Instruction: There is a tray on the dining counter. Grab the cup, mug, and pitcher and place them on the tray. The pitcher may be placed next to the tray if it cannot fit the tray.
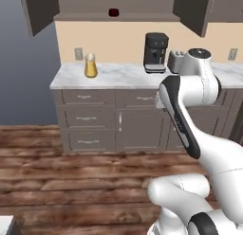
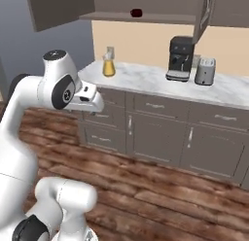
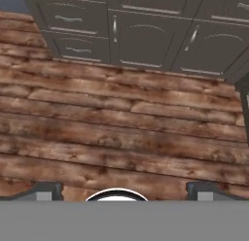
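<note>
- Well beyond the fingers, the pitcher (image 1: 90,65) stands upright on the marble worktop (image 1: 128,75), left of the coffee machine (image 1: 155,52); the mug (image 1: 113,13) sits on the shelf above.
- The gripper (image 3: 124,187) is spread wide, empty, aimed at the wooden floor (image 3: 121,133).
- Best approach, I judge: drive closer, raise the hand, and take the pitcher's narrow neck squarely.
- Its amber contents appear to fill it; the mug's interior cannot be seen.

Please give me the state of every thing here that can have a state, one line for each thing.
pitcher: upright on the marble worktop, not held.
mug: resting on the open cabinet shelf, not held.
upper cabinet doors: swung open.
drawers: shut.
gripper: open, empty, facing the wooden floor.
</note>
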{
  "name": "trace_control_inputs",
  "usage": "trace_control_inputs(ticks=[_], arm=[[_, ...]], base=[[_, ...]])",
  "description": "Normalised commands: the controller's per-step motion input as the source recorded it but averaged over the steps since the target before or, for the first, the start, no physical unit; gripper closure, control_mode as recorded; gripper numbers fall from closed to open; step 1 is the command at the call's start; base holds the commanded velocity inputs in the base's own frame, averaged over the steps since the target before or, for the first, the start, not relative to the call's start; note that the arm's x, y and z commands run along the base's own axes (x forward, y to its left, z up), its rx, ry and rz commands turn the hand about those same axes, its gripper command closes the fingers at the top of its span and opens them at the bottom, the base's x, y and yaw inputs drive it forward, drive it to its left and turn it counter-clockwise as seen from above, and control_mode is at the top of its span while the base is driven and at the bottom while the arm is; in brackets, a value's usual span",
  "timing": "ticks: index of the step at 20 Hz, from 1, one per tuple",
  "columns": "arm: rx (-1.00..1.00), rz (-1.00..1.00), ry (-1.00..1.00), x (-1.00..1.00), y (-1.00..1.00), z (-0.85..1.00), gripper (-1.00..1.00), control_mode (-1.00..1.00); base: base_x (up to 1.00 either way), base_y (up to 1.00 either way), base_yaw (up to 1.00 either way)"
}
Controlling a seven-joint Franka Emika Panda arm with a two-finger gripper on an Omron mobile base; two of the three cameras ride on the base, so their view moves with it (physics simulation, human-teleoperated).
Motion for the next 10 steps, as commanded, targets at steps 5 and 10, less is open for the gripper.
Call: trace_control_inputs(ticks=[5, 10], arm=[[0.00, 0.00, 0.00, 0.00, 0.00, 0.00, -1.00, 1.00], [0.00, 0.00, 0.00, 0.00, 0.00, 0.00, -1.00, 1.00]], base=[[0.71, 0.00, -0.21], [0.77, 0.04, -0.05]])
